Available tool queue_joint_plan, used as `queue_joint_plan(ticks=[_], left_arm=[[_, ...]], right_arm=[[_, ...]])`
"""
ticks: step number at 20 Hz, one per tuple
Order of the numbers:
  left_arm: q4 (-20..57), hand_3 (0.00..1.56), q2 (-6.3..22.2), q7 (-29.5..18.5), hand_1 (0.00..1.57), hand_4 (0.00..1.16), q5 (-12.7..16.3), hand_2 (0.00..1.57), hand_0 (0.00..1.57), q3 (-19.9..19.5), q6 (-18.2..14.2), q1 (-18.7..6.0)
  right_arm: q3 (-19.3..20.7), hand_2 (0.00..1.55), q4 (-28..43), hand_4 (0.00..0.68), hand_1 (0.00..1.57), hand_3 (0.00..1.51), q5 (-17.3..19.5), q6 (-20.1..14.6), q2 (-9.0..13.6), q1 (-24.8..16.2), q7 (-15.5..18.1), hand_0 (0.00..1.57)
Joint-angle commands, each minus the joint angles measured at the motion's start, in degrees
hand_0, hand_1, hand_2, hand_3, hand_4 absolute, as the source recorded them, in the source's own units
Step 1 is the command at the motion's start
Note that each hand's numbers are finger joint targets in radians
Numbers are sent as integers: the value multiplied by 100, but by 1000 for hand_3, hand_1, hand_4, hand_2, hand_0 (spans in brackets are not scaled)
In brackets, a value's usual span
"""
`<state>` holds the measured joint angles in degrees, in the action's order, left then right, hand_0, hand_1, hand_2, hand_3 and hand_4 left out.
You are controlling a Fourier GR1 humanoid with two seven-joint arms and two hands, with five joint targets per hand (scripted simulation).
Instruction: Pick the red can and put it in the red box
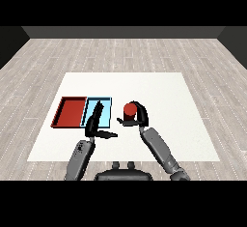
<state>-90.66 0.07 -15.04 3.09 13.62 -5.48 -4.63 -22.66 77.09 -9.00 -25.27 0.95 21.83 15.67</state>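
Right hand (140, 116) curls around the red can (129, 111) mid-frame; open left hand (95, 124) partly covers the light blue tray (107, 106), red tray (70, 112) further left.

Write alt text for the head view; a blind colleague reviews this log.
The right hand curls round the red can on the white table, right of the light blue tray and red tray. The left hand reaches over the blue tray, fingers straight.

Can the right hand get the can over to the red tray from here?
Probably yes: the right hand curls round the can, but the left hand hangs over the blue tray on the way to the red tray.
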Motion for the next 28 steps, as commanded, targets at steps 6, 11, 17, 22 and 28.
queue_joint_plan(ticks=[6, 11, 17, 22, 28], left_arm=[[1129, 0, -7, -85, 0, 0, 452, 0, 0, 518, -407, -704], [1234, 0, -7, -85, 0, 0, 552, 0, 0, 575, -485, -761], [1321, 0, -7, -364, 0, 0, 671, 0, 0, 751, -366, -504], [2112, 0, -7, -643, 0, 0, 920, 0, 0, 991, -579, -912], [1843, 0, -7, -291, 0, 0, 1071, 0, 0, 724, -438, -1088]], right_arm=[[336, 1443, -159, 659, 1458, 1397, -217, 237, -94, 344, -89, 1458], [-318, 1449, 106, 634, 1458, 1384, -170, -274, -94, -42, 75, 1458], [-651, 1434, -80, 633, 1443, 1387, -418, -606, -95, 457, 4, 1443], [-377, 1435, -272, 631, 1428, 1375, -451, -407, -95, 568, 41, 1428], [-936, 1432, -110, 625, 1453, 1372, -721, -785, -95, 621, -44, 1453]])
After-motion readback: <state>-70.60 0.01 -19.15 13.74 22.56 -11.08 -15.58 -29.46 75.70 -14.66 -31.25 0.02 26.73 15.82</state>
